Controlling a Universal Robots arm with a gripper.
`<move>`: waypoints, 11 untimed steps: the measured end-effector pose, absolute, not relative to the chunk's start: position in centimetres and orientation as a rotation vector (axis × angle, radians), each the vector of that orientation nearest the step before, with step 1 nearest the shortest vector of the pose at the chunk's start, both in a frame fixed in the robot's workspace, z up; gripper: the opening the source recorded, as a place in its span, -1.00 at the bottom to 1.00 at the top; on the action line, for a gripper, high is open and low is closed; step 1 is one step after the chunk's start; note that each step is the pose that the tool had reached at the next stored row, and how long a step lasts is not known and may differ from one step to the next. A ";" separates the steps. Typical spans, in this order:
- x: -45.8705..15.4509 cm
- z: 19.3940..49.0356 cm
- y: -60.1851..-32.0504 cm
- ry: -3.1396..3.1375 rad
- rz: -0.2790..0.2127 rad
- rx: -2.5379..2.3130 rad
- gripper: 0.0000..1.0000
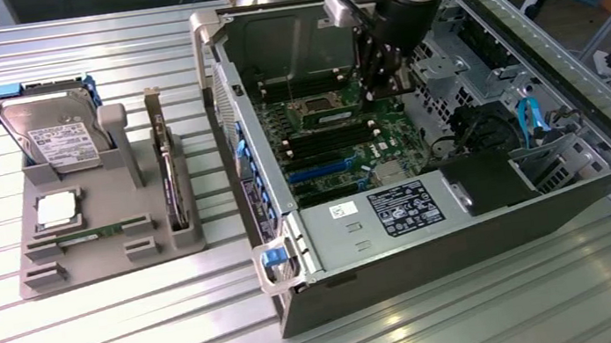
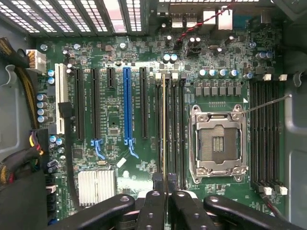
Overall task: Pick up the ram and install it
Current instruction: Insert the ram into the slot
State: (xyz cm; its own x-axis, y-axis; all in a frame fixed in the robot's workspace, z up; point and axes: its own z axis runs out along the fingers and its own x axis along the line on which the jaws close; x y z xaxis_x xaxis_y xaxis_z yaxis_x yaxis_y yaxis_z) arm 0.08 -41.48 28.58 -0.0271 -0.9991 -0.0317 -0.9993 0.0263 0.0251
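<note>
One ram (image 2: 164, 129) stick, seen edge-on as a thin pale line, pinched between the jaws of the gripper (image 2: 165, 199) — so they're closed on it, not empty. What matters here: its long axis runs parallel to the black memory slots (image 2: 175, 129) it sits over, the bank right beside the open processor socket (image 2: 217, 141), on the side toward the blue expansion slot (image 2: 127, 105). Can't tell if its lower edge is in a slot or just above one. All this is inside the open PC case (image 1: 446, 246) — the grey parts tray (image 1: 101, 238) with the hard drive (image 1: 59, 137) sits well apart on the desk (image 1: 126, 337), at the exterior view's left
</note>
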 end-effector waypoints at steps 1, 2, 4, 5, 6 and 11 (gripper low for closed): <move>0.1 28.6 -41.4 2.247 0.063 -2.187 -0.76; 0.1 28.5 -41.3 2.247 0.063 -2.188 -0.76; 0.1 28.5 -41.2 2.247 0.063 -2.188 -0.76; 0.0 28.5 -41.2 2.247 0.063 -2.188 -0.76; -0.1 28.5 -41.2 2.247 0.063 -2.187 -0.76; -0.7 28.0 -41.2 2.244 0.057 -2.185 -0.76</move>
